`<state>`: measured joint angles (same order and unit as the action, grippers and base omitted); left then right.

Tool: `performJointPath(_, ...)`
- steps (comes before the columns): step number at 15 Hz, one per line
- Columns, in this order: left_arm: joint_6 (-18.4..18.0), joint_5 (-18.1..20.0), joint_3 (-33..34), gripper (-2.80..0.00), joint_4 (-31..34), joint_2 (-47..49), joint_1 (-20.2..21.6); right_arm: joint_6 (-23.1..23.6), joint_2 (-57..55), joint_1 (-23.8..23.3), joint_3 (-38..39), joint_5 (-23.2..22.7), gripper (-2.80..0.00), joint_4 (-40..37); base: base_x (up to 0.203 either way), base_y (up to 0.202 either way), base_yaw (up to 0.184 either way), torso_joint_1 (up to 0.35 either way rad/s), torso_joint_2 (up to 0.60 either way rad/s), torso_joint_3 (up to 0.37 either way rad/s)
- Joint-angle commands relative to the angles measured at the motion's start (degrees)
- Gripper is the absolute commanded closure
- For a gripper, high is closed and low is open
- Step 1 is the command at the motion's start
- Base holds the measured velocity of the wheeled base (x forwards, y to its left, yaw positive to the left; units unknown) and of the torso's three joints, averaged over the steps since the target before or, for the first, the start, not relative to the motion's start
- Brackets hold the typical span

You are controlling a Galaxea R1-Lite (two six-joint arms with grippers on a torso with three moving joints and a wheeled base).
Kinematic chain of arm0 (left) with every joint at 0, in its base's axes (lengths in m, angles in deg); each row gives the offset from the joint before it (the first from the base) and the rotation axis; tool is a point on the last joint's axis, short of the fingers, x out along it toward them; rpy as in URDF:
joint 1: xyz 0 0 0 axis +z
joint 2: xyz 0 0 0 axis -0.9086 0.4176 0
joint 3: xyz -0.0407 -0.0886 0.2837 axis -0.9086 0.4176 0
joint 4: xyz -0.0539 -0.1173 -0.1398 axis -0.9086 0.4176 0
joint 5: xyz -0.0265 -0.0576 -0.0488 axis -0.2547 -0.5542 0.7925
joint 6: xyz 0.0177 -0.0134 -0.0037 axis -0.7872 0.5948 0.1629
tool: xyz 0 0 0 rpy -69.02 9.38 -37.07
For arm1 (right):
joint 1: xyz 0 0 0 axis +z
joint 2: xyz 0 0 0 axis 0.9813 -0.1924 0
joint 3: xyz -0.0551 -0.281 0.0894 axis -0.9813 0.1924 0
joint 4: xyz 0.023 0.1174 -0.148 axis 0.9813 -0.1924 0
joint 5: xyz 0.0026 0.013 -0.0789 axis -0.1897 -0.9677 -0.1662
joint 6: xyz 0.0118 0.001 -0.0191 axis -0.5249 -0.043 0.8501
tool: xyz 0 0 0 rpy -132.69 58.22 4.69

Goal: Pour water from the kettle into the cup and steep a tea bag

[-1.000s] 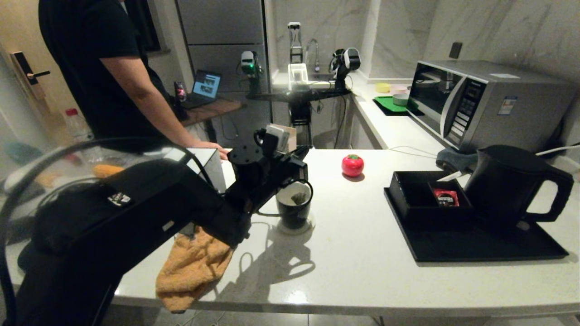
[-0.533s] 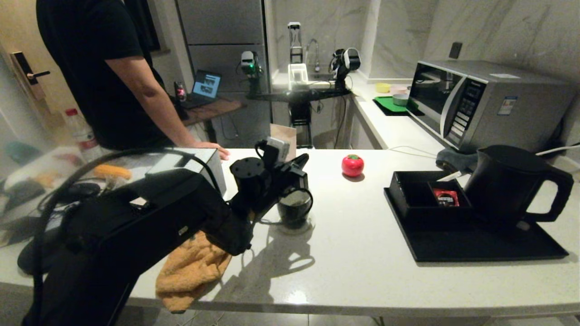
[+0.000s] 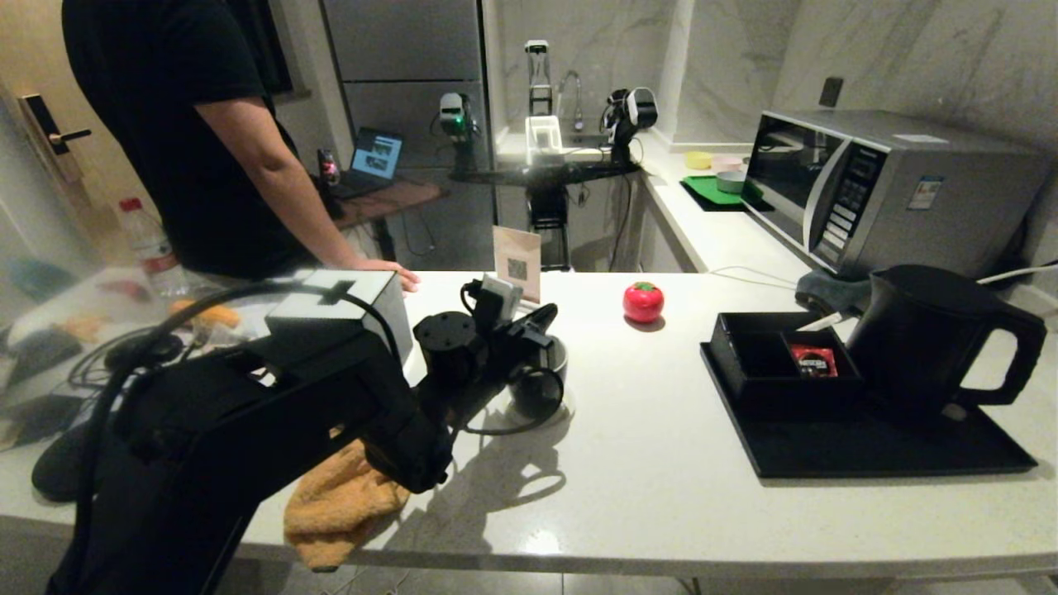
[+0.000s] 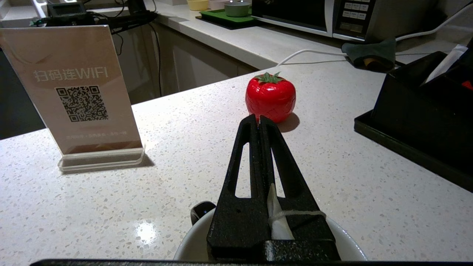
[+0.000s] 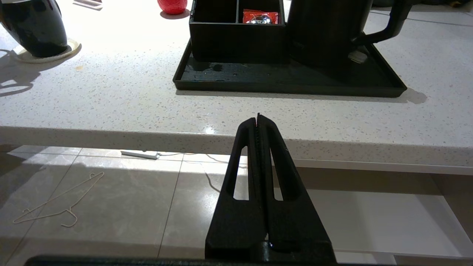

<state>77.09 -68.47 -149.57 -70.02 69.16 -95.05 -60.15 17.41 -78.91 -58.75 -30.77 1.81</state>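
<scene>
Head view: left gripper (image 3: 541,318) dunking a tea bag at the cup (image 3: 537,388).

Its jaws are pressed together over the cup's mouth, pinching a white string and tag (image 4: 275,218); the cup sits directly beneath. The right gripper (image 5: 258,122), closed and empty, is held level in front of the worktop (image 3: 661,463) edge. The kettle (image 3: 934,339) stands well off to the right, on its black tray (image 3: 868,450).
</scene>
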Motion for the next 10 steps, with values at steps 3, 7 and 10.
performJointPath(3,0.1,-0.1,-2.1,0.0,0.3,-1.3,0.1,0.0,-0.1,0.0,0.0,0.0,0.0,0.0,0.0,0.0,0.0,0.0,0.0,0.0)
performJointPath(7,0.1,-0.1,-9.2,0.0,6.0,-3.4,0.0,0.0,-0.1,0.0,0.0,0.0,0.0,0.0,0.0,0.0,0.0,0.0,0.0,0.0)
performJointPath(10,0.1,-0.1,-14.8,0.0,12.1,-5.1,-0.2,0.0,-0.1,0.0,0.0,0.0,0.0,0.0,0.0,0.0,0.0,0.0,0.0,0.0)
